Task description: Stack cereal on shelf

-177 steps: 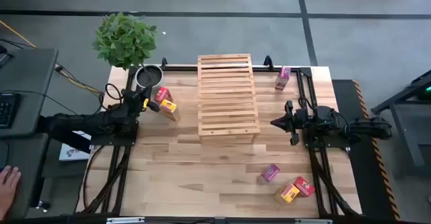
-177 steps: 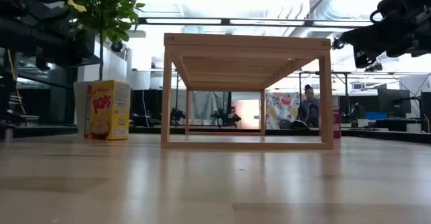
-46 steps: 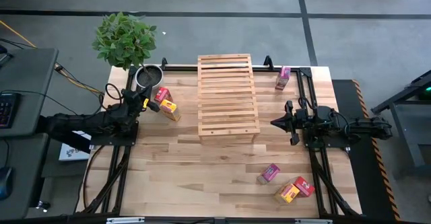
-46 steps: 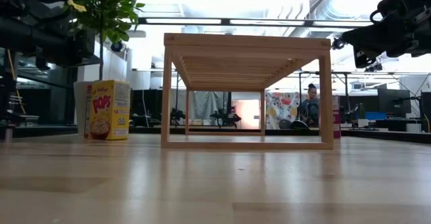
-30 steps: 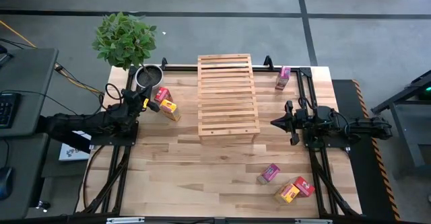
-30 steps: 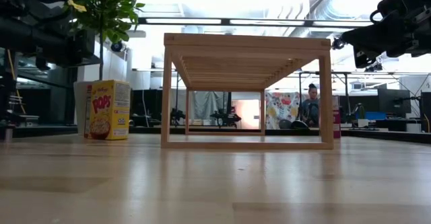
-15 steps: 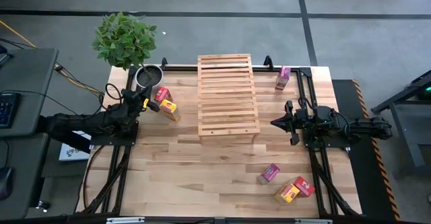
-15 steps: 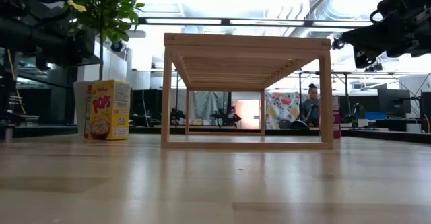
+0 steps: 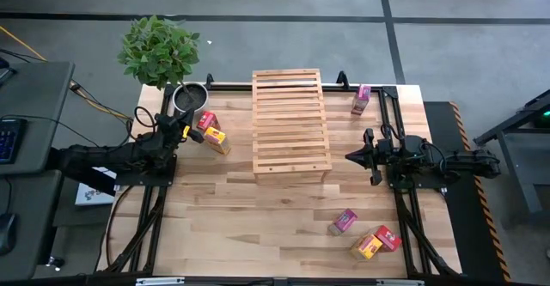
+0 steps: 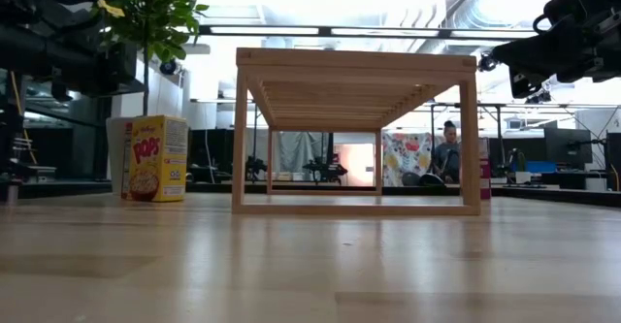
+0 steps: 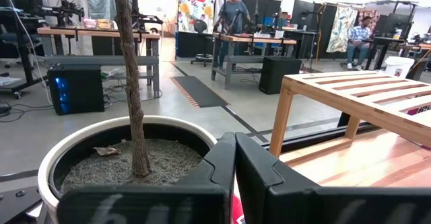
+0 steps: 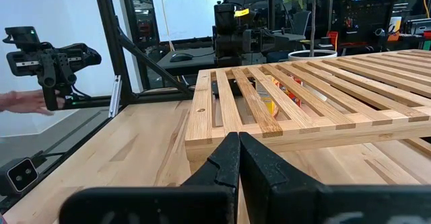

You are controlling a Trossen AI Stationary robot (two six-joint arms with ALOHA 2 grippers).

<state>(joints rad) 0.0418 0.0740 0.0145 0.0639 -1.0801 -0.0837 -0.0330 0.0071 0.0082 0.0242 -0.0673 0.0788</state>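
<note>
The slatted wooden shelf (image 9: 290,121) stands on its legs mid-table, also in the low view (image 10: 356,129). A red box (image 9: 207,120) and a yellow box (image 9: 216,140) lie left of it, and the yellow box (image 10: 155,158) shows upright in the low view. One pink box (image 9: 361,100) stands at the far right. A pink box (image 9: 343,222), a yellow box (image 9: 368,247) and a red box (image 9: 388,237) lie near the right front. My left gripper (image 9: 183,131) (image 11: 234,150) hovers shut beside the red and yellow pair. My right gripper (image 9: 351,156) (image 12: 238,143) is shut, right of the shelf and pointing at it.
A potted plant (image 9: 190,98) stands at the far left corner, its pot (image 11: 121,163) just ahead of my left gripper. Dark frame rails run along both table sides. A person's hand (image 12: 13,101) shows beyond the table's front side. Bare tabletop (image 9: 258,217) lies in front of the shelf.
</note>
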